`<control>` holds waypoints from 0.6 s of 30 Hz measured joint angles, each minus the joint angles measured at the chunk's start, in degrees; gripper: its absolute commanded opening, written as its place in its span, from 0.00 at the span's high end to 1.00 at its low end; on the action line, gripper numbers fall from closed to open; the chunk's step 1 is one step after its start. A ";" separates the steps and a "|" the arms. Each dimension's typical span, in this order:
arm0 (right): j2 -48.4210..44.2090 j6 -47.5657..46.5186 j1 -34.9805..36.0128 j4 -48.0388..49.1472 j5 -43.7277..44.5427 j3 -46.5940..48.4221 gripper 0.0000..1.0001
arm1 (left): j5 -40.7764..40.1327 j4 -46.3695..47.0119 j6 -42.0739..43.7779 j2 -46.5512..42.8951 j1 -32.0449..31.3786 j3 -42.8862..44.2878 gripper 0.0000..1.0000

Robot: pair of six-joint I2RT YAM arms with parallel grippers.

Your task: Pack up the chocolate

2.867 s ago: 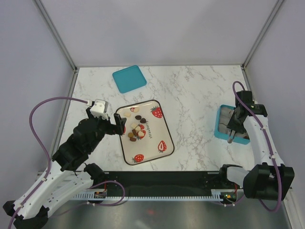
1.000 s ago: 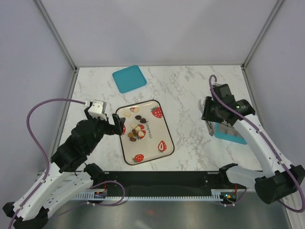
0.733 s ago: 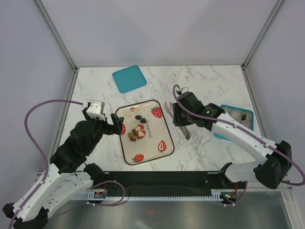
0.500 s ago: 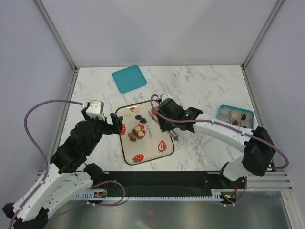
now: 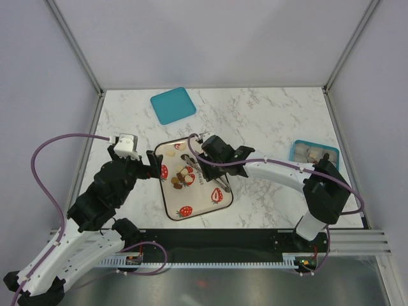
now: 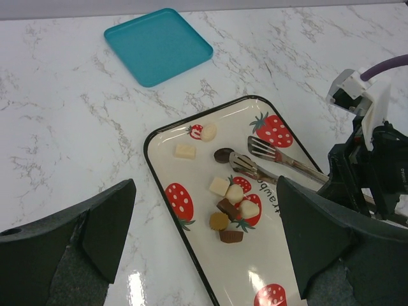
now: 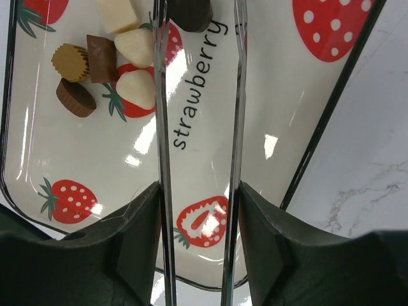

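Observation:
The chocolate lies on a strawberry-print tray [image 5: 167,210]: a cluster of cream, tan and brown pieces [image 6: 231,207], two cream pieces [image 6: 185,151] apart, and two dark round pieces [image 6: 223,155]. My right gripper [image 7: 197,210] holds metal tongs [image 7: 162,127], fingers pressing both arms. The tongs' arms stand apart over the tray, with one dark piece [image 7: 189,13] between them near the tips and the cluster [image 7: 102,64] to their left. Above the tray's left edge hovers my left gripper [image 6: 204,229], open with nothing between its fingers.
A teal box [image 5: 314,153] holding several chocolate pieces sits at the right table edge. Its teal lid [image 5: 173,104] lies flat at the back left. The right arm [image 5: 274,169] stretches across the marble table from the right.
My right arm has swung left from over the teal box to the tray, carrying the tongs, whose arms have spread apart. The left arm has hardly moved.

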 measured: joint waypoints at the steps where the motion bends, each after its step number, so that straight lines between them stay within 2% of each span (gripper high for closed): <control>1: 0.50 -0.04 0.11 0.46 -0.44 0.00 0.44 | -0.13 0.02 0.00 0.00 0.00 0.00 0.00; 8: 3.72 -0.17 0.79 1.79 -1.68 0.04 0.50 | -0.94 0.02 0.00 0.02 0.00 0.00 0.00; 13: 3.67 0.02 0.94 1.64 -1.44 0.04 0.60 | -0.98 0.02 0.00 0.22 0.00 0.00 0.00; 18: 1.16 1.14 0.94 0.42 -0.42 -0.96 0.61 | -0.98 0.00 0.00 0.42 0.00 0.00 0.00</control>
